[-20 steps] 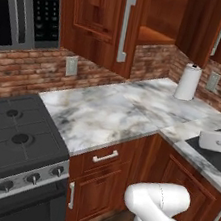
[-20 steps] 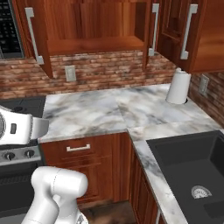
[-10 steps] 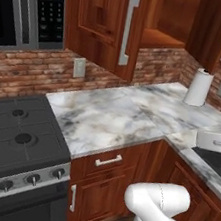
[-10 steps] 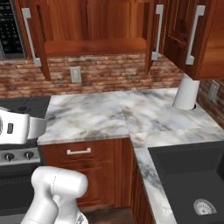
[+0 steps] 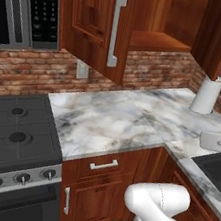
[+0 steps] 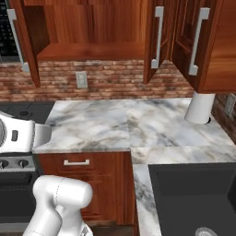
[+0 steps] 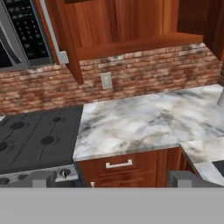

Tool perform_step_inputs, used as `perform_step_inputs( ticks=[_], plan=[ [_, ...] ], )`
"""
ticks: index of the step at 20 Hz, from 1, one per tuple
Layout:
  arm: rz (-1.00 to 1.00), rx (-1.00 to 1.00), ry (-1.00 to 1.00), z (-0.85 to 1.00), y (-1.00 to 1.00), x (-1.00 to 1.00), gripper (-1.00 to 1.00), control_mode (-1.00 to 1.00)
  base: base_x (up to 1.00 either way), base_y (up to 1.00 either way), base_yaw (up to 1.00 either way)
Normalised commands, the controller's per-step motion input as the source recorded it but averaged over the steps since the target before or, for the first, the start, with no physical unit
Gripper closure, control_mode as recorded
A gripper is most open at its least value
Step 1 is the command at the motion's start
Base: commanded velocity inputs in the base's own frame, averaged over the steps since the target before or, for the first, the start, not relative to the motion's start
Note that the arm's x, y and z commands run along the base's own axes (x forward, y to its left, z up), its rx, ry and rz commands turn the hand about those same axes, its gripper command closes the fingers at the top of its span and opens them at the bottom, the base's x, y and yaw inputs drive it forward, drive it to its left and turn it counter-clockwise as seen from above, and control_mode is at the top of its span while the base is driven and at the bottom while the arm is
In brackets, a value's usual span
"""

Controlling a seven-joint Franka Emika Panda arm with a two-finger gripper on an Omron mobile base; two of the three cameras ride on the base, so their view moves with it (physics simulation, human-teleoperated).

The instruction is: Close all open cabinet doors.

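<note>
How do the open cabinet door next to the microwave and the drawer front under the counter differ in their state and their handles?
The cabinet door stands swung open, while the drawer front is closed. The door has a long vertical bar handle; the drawer front has a short horizontal one. The door hangs above the counter, and the drawer front sits below it. Both are reddish-brown wood with silvery handles.

A kitchen, rendered. At the left a gas cooktop (image 5: 18, 128) tops an oven (image 5: 21, 205), with a black-panelled microwave (image 5: 43, 8) above. A marbled countertop (image 5: 116, 118) turns the corner to a dark sink (image 6: 198, 198) at the right, under reddish-brown wall cabinets (image 6: 92, 27). A paper-towel roll (image 5: 206, 96) stands by the brick backsplash (image 5: 151, 71), which carries an outlet (image 5: 82, 70).
</note>
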Motion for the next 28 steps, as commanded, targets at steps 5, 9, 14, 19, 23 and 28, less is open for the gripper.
perform_step_inputs(
  ticks=[5,9,14,19,23,28],
  plan=[
    [0.00,0.00,0.00,0.00,0.00,0.00,-1.00,1.00,0.38,-0.07,0.09],
    [0.00,0.00,0.00,0.00,0.00,0.00,-1.00,1.00,0.39,-0.17,0.05],
    [0.00,0.00,0.00,0.00,0.00,0.00,-1.00,1.00,0.09,-0.41,0.01],
    [0.00,0.00,0.00,0.00,0.00,0.00,-1.00,1.00,0.20,-0.39,0.00],
    [0.00,0.00,0.00,0.00,0.00,0.00,-1.00,1.00,0.64,-0.14,0.00],
    [0.00,0.00,0.00,0.00,0.00,0.00,-1.00,1.00,0.59,0.00,0.00]
  ],
)
